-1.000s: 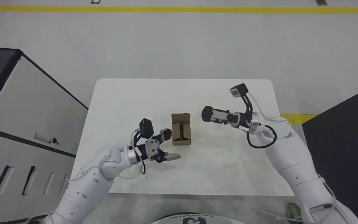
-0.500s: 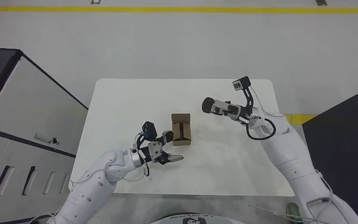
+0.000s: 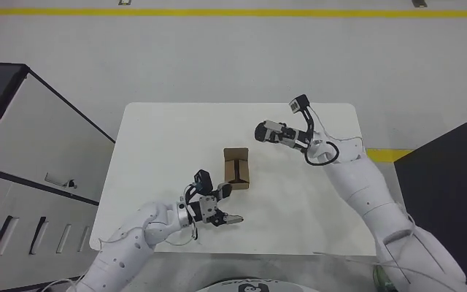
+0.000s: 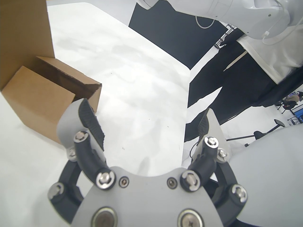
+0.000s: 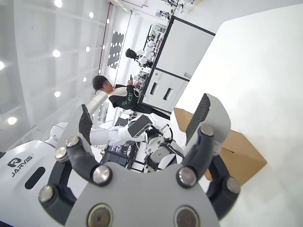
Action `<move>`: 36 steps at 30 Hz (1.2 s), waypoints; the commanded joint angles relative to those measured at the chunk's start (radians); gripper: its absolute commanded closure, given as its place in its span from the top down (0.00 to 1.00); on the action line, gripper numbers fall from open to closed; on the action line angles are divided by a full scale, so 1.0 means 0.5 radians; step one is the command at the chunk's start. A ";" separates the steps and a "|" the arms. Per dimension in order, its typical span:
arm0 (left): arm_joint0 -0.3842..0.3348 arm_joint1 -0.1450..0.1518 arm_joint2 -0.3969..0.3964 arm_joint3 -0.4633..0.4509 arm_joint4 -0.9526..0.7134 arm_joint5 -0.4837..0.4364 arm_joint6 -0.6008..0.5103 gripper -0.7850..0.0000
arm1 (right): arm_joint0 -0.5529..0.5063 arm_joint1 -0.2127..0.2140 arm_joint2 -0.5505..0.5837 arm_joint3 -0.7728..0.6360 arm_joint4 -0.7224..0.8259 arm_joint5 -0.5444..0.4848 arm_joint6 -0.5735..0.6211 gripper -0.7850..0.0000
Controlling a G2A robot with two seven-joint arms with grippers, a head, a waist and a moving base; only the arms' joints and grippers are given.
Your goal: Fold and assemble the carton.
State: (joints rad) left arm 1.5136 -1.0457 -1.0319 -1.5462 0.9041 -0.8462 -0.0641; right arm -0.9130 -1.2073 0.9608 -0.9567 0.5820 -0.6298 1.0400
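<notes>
White and matte, the round-cornered tabletop [image 3: 146, 146] lay under me on a pale grey floor crossed by a yellow painted line [image 3: 233, 12]. A light grey cabinet with black edging [image 3: 44, 146] stood off to its left.

The small brown corrugated-cardboard carton [image 3: 236, 168] sat near the middle of the table, only partly formed. From my left wrist I saw one tall flap standing upright, a lower box-shaped part beside it, and a dark hollow between them [image 4: 40, 100]. The faces turned to me were plain, dull brown [image 5: 239, 152].

My left pincer [image 3: 228, 204] was on the near side of the carton, close to it but not touching. It was spread wide and held nothing [image 4: 145, 109]. Its fingers were pale grey metal faced with black ribbed rubber pads [image 4: 91, 119].

My right pincer [image 3: 260, 132] was beyond the carton's far right corner, apart from it. It too was spread and empty [image 5: 144, 103].

Over the last second my left pincer had drawn back from the carton toward the near edge. My right had swung off toward the far side. The carton had stayed where it was.
</notes>
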 commanded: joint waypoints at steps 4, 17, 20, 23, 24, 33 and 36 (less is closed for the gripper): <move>-0.045 -0.015 0.054 0.050 -0.012 -0.003 0.000 1.00 | 0.096 -0.065 -0.113 0.179 0.036 -0.019 0.032 1.00; -0.126 -0.032 0.072 0.174 -0.051 0.036 0.040 1.00 | 0.294 -0.244 -0.354 0.542 0.064 -0.069 0.118 1.00; -0.128 -0.031 0.057 0.189 -0.046 0.047 0.060 1.00 | 0.311 -0.267 -0.365 0.606 0.088 -0.096 0.158 1.00; -0.133 -0.031 0.048 0.202 -0.041 0.062 0.076 1.00 | 0.317 -0.280 -0.360 0.649 0.119 -0.112 0.188 1.00; -0.134 -0.032 0.045 0.204 -0.038 0.071 0.083 1.00 | 0.316 -0.282 -0.359 0.654 0.123 -0.108 0.193 1.00; -0.132 -0.040 0.006 0.223 -0.024 0.187 0.218 1.00 | 0.276 -0.269 -0.341 0.607 0.101 -0.051 0.249 1.00; -0.126 -0.042 -0.007 0.228 -0.026 0.207 0.266 1.00 | 0.252 -0.258 -0.328 0.578 0.097 -0.041 0.260 1.00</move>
State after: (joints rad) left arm 1.4492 -1.0664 -1.0326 -1.4338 0.8924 -0.7470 0.0582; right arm -0.7827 -1.3382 0.7945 -0.6627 0.6314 -0.6517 1.1684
